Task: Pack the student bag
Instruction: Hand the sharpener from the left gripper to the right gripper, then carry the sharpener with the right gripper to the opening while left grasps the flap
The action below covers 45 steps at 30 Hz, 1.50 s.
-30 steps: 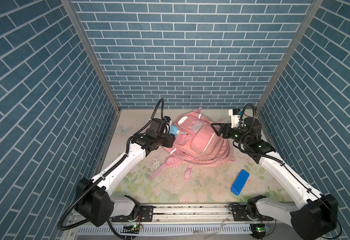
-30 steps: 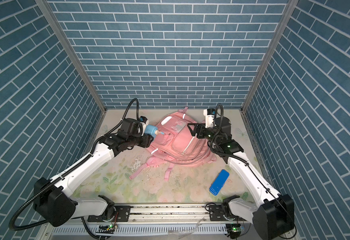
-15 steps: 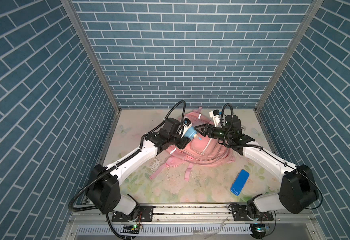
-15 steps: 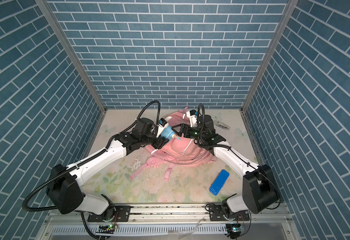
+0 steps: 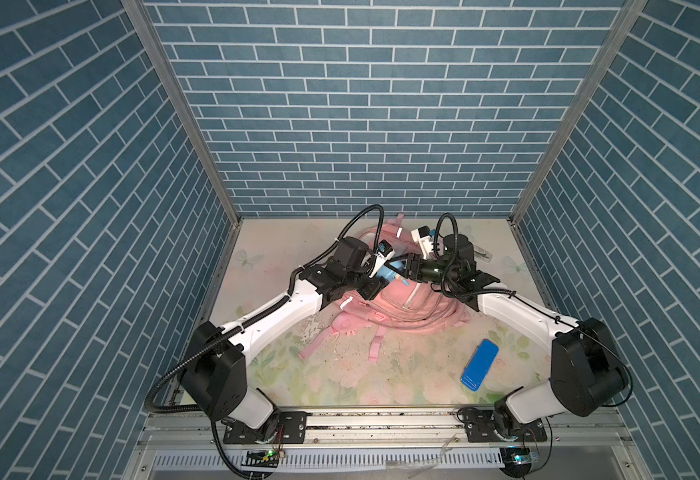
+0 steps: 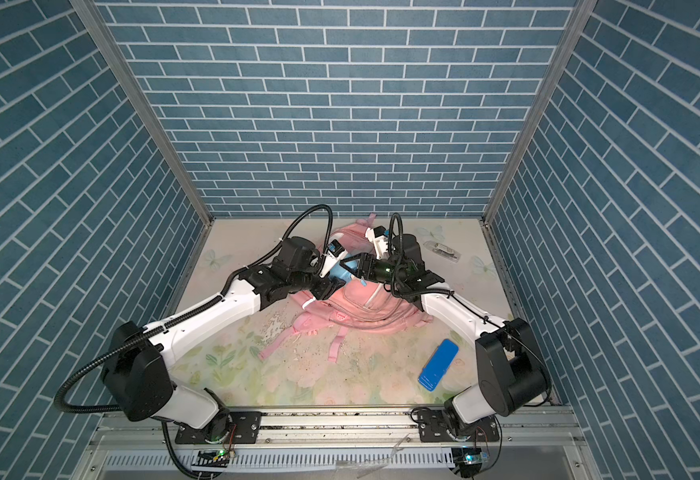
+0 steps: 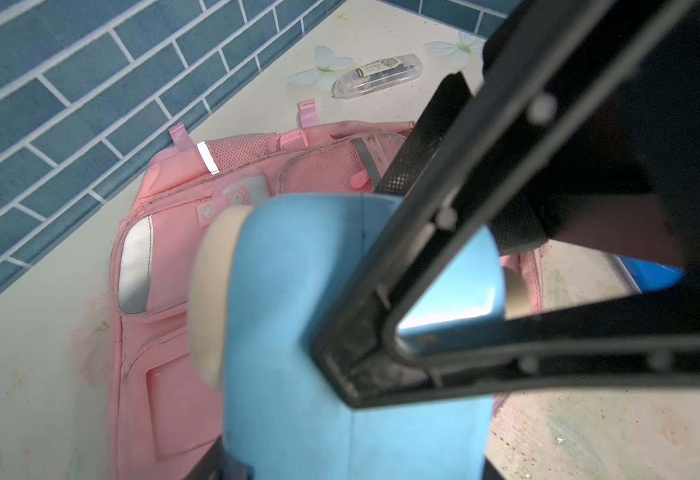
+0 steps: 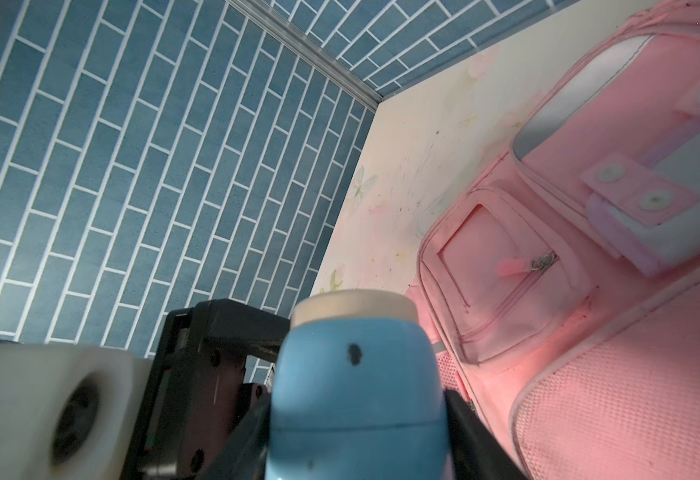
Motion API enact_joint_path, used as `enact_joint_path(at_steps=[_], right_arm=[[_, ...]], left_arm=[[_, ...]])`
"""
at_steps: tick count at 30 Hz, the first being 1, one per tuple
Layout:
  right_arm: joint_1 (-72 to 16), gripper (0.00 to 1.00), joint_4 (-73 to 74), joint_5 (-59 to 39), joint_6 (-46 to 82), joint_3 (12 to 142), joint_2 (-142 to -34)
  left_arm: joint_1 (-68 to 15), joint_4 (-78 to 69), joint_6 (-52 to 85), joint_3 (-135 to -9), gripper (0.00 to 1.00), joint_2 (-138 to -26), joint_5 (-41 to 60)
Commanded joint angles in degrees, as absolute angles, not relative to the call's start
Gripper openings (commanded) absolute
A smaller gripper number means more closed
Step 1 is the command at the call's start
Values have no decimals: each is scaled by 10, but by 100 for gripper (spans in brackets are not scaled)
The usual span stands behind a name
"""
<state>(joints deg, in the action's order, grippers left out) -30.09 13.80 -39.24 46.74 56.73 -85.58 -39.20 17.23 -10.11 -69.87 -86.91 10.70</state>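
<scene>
Handover above the student bag (image 5: pixel 406 307): left hand (image 6: pixel 331 279) and right hand (image 6: pixel 356 266) both clamp the blue bottle (image 8: pixel 356 374); next, the left should let go cleanly

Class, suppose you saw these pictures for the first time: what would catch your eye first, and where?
The big pink backpack lies toward the back of the table. Just above it the left gripper and right gripper meet on a blue bottle. A blue case lies alone at the front right.
</scene>
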Motion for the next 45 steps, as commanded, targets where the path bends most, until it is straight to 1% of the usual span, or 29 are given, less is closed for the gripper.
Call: enact_joint_path(at_steps=[1,4,6,10,15,19,24,27,33,37,41,43,44,45], right_arm=[[-309,35,158,-410,513,561,-840],[-296,33,158,-387,519,546,-820],[-282,31,164,-374,528,531,-805],[-244,29,169,-353,538,502,-773],[-192,28,148,-331,524,477,-731],[-127,27,125,-305,511,442,-676],[-49,26,75,-266,486,408,-598],[-20,26,39,-242,465,400,-556],[-5,26,-4,-201,446,388,-497],[-2,26,-22,-190,441,381,-475],[0,26,-42,-185,432,376,-464],[0,26,-44,-185,431,370,-460],[0,26,-44,-185,431,369,-459],[0,25,-44,-186,431,367,-459]], left_arm=[[-409,145,-112,-715,70,-866,76],[-409,147,-92,-701,83,-852,53],[-409,148,-77,-689,86,-843,43],[-409,152,-36,-674,87,-827,20],[-414,158,23,-666,87,-822,9],[-453,167,40,-664,87,-836,-27],[-514,174,66,-682,86,-898,-69],[-554,181,55,-717,86,-951,-98],[-587,216,78,-825,84,-1071,-133],[-600,230,82,-860,84,-1123,-187],[-602,255,98,-894,79,-1165,-252],[-602,263,96,-916,76,-1187,-260],[-601,278,98,-934,73,-1200,-261],[-602,299,103,-953,69,-1215,-267]])
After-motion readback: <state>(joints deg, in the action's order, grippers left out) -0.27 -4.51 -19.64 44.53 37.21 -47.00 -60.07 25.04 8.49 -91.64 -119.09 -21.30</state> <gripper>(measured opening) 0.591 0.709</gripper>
